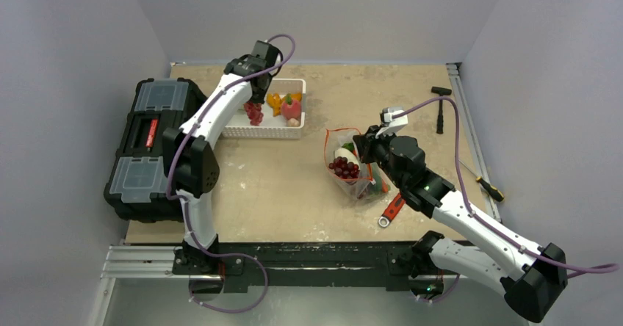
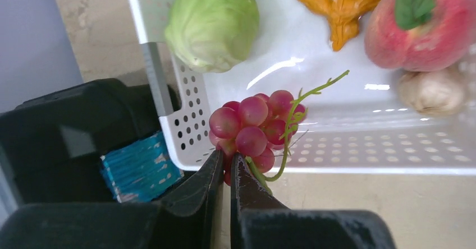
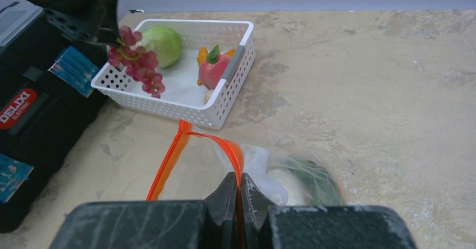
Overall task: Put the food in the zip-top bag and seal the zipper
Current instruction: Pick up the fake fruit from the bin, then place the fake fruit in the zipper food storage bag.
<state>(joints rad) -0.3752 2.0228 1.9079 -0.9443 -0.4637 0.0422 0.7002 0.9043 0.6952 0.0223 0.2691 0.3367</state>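
My left gripper [image 2: 227, 165] is shut on a bunch of pinkish-red grapes [image 2: 252, 128], which hangs just above the near corner of the white basket [image 2: 337, 148]. In the basket lie a green cabbage [image 2: 213, 22], an orange piece [image 2: 342, 2], a pink peach [image 2: 426, 30] and a beige root [image 2: 432, 92]. My right gripper [image 3: 238, 181] is shut on the orange-red zipper [image 3: 174, 153] of the clear zip-top bag [image 3: 303, 181], lifting one lip so the mouth gapes. From above, the bag [image 1: 360, 186] holds another grape bunch [image 1: 344, 167], a white radish [image 1: 342, 152] and green pieces.
A black toolbox [image 1: 150, 146] stands at the table's left edge, close beside the basket [image 1: 242, 130]. A red-handled wrench [image 1: 393, 210] lies just near of the bag. A screwdriver [image 1: 485, 185] and a black T-shaped tool [image 1: 441, 109] lie along the right side.
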